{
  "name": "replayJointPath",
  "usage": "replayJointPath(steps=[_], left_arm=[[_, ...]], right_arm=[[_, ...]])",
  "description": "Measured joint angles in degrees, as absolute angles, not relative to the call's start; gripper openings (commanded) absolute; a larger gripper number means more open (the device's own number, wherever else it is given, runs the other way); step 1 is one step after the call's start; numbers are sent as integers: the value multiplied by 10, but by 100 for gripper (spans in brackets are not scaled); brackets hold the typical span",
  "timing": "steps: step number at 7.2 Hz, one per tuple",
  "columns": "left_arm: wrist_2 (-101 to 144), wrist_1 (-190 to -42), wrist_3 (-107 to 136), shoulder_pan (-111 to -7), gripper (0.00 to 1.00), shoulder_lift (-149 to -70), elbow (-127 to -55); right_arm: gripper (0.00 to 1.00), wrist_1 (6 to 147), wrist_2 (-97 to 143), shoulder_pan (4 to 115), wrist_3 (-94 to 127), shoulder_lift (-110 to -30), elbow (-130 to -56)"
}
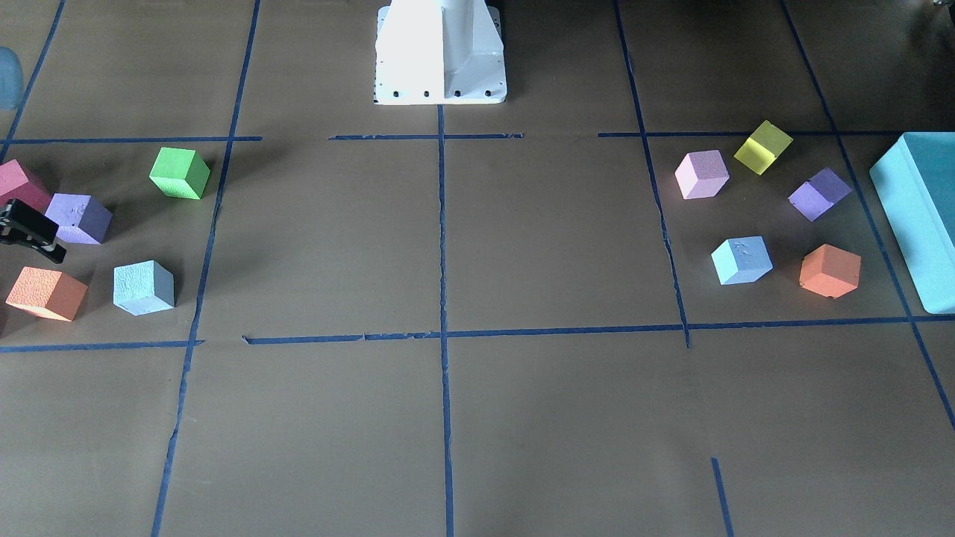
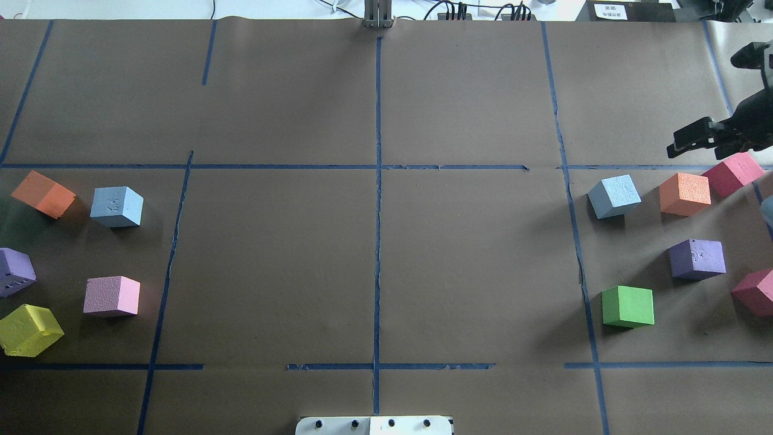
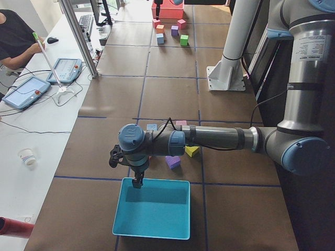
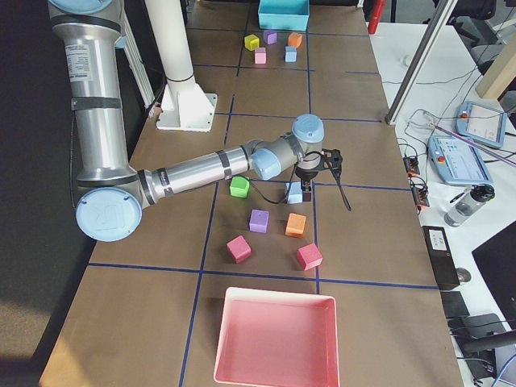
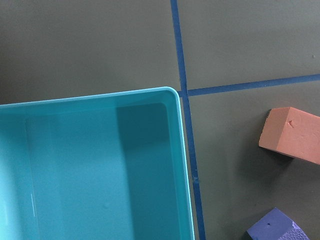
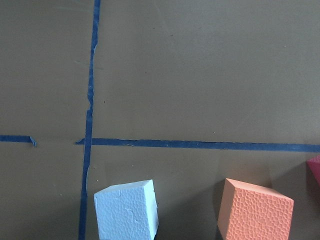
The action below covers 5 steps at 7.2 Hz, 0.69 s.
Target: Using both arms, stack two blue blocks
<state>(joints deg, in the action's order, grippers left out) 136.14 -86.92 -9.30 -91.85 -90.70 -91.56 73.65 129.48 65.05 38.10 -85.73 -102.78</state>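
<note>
Right claw (image 2: 685,140), grip unreadable, hovers at 2 o'clock of the nearer pale sky-blue rough foam cube (image 2: 615,196): centre overhead, square to its faces, descend released; left claw (image 3: 137,183) grip likewise unreadable.

Table: brown paper surface (image 2: 471,272), marked into a grid with blue tape (image 2: 378,241).
Robot's left end: left blue block (image 2: 116,206), left orange cube (image 2: 43,194), left purple cube (image 2: 15,272), pink cube (image 2: 112,296), yellow cube (image 2: 29,330), teal tray (image 3: 157,214).
Robot's right end: right blue block (image 2: 614,196), right orange cube (image 2: 684,194), right purple cube (image 2: 697,258), green cube (image 2: 627,306), two red cubes (image 2: 732,174), pink tray (image 4: 278,347).
Robot's edge, middle: white pedestal (image 1: 440,52).
</note>
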Motion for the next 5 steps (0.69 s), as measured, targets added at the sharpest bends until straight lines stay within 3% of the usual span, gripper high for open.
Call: replayJointPath(steps=[5], left_arm=[[1362, -869, -92, -918, 100, -908, -916]], right_arm=[[100, 706, 1224, 539, 400, -830, -987]])
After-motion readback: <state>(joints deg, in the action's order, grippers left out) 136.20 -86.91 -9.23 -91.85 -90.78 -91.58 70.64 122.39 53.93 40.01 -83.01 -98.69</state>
